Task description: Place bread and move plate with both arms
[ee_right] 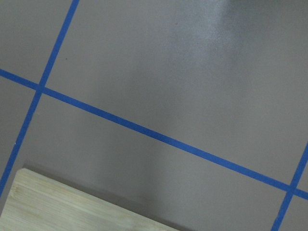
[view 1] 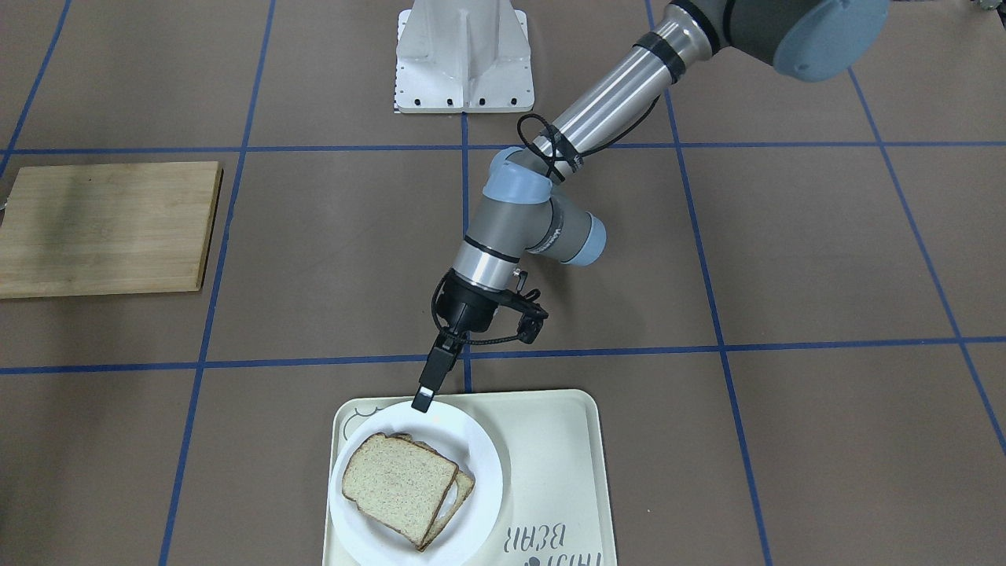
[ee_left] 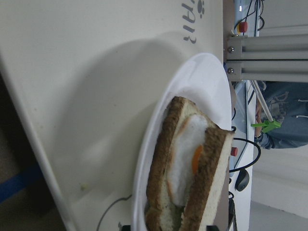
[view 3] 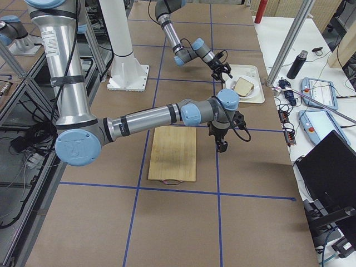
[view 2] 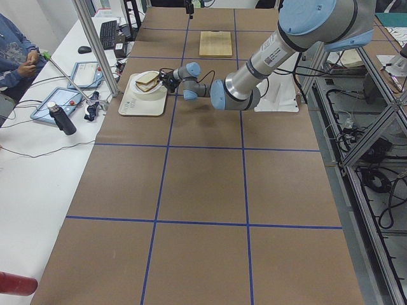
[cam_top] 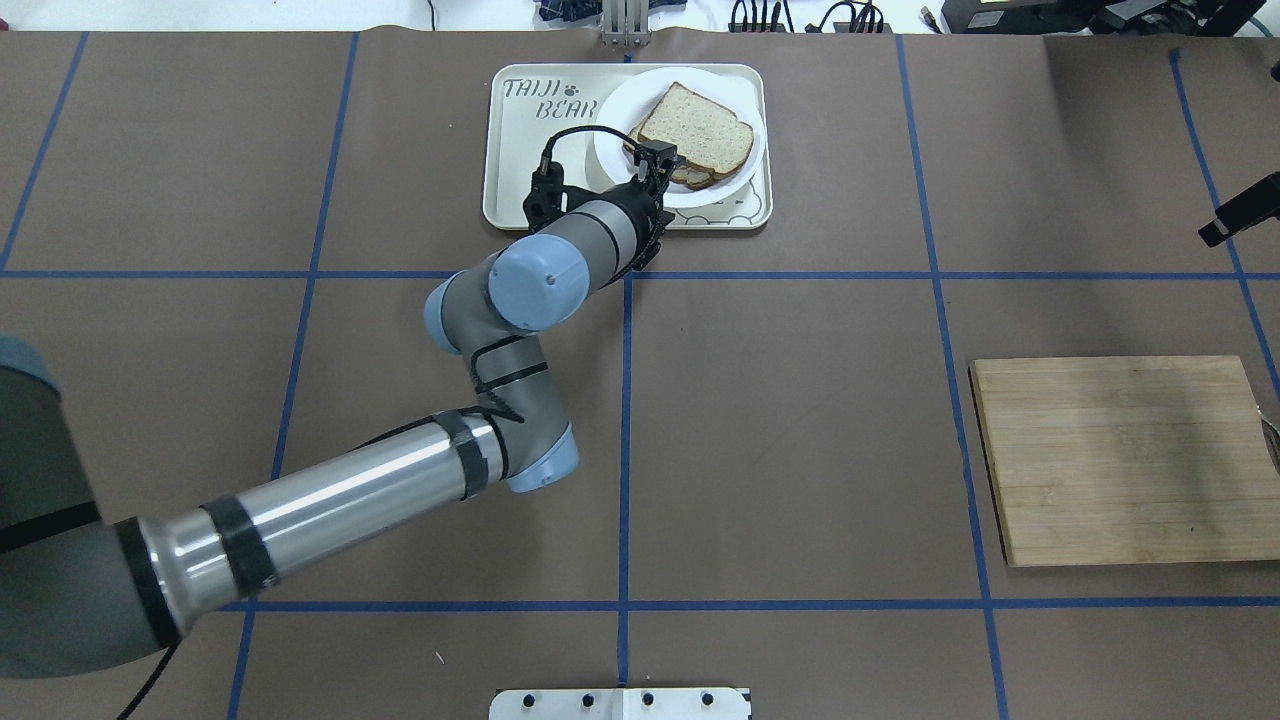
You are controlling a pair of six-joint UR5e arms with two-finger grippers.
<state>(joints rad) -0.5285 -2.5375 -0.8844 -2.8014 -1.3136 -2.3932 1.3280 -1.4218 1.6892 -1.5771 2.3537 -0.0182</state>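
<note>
The white plate (view 1: 479,464) sits on the cream bear-print tray (view 1: 550,440), at the far middle of the table in the overhead view. On it the plain bread (view 1: 397,475) lies on top of the slice with fried egg (ee_left: 187,159). My left gripper (view 1: 423,402) points down at the plate's rim on the robot's side, its fingertips right at the rim. I see its fingers edge-on; they are about half open and opening. My right gripper (view 3: 221,146) hovers over bare table beside the wooden board. Only a black part of it (cam_top: 1240,212) shows in the overhead view, so I cannot tell its state.
A wooden cutting board (cam_top: 1125,460) lies on the robot's right side. The white fixed stand (view 1: 464,55) is at the robot's base. Blue tape lines (cam_top: 625,400) grid the brown table. A person (view 2: 16,54) sits at the side bench among devices and a bottle (view 2: 62,117).
</note>
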